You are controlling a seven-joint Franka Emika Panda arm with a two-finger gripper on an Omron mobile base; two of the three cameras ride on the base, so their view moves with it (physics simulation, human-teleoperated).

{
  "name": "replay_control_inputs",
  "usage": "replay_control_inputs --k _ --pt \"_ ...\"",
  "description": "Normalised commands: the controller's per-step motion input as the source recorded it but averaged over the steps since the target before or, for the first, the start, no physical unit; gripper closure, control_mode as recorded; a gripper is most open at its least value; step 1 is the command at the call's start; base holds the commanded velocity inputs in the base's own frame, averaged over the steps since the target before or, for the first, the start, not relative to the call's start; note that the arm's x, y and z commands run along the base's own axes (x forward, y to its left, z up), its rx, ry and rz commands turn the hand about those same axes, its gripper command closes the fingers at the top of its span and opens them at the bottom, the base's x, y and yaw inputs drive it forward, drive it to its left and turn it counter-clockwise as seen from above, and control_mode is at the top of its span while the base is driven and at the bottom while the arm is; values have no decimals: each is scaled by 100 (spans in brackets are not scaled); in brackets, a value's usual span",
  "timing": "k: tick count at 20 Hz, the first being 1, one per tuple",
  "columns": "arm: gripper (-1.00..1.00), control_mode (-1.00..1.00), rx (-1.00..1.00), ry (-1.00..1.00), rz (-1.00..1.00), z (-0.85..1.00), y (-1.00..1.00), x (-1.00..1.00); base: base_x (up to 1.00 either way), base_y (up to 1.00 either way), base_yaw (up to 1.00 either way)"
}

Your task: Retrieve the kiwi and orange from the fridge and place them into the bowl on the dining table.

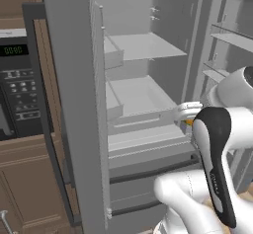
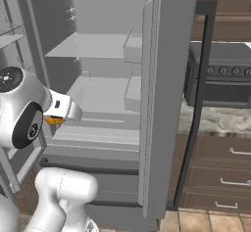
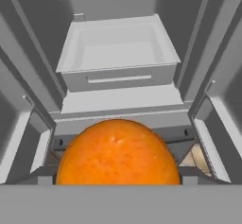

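Note:
The fridge (image 1: 143, 95) stands with both doors open, its pale grey shelves and a drawer (image 3: 118, 53) bare. My gripper (image 1: 188, 118) hovers in front of the lower shelves, pointing into the fridge. It is shut on the orange (image 3: 118, 154), which looms large at the bottom of the hand view and hides the fingertips. A sliver of the orange (image 1: 189, 123) peeks out under the hand in the left base view. The right base view shows the orange (image 2: 54, 120) below the gripper (image 2: 58, 114). The kiwi, the bowl and the dining table are out of view.
The open left fridge door (image 1: 74, 104) juts toward me, with a black microwave (image 1: 15, 80) and brown cabinets beyond it. The open right door (image 2: 166, 79) stands before a stove (image 2: 220, 79) and brown drawers (image 2: 220, 177). Door bins (image 1: 232, 40) flank the arm.

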Motion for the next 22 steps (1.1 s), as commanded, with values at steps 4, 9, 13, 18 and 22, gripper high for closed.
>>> replay_control_inputs --k 4,9,13,18,22 --pt "100 100 0 0 0 0 0 0 -79 0 0" --pt "100 100 0 0 0 0 0 0 -93 0 0" --pt "100 100 0 0 0 0 0 0 -100 0 0" --pt "100 100 0 0 0 0 0 0 -100 0 0" --pt "100 100 0 0 0 0 0 0 -100 0 0"
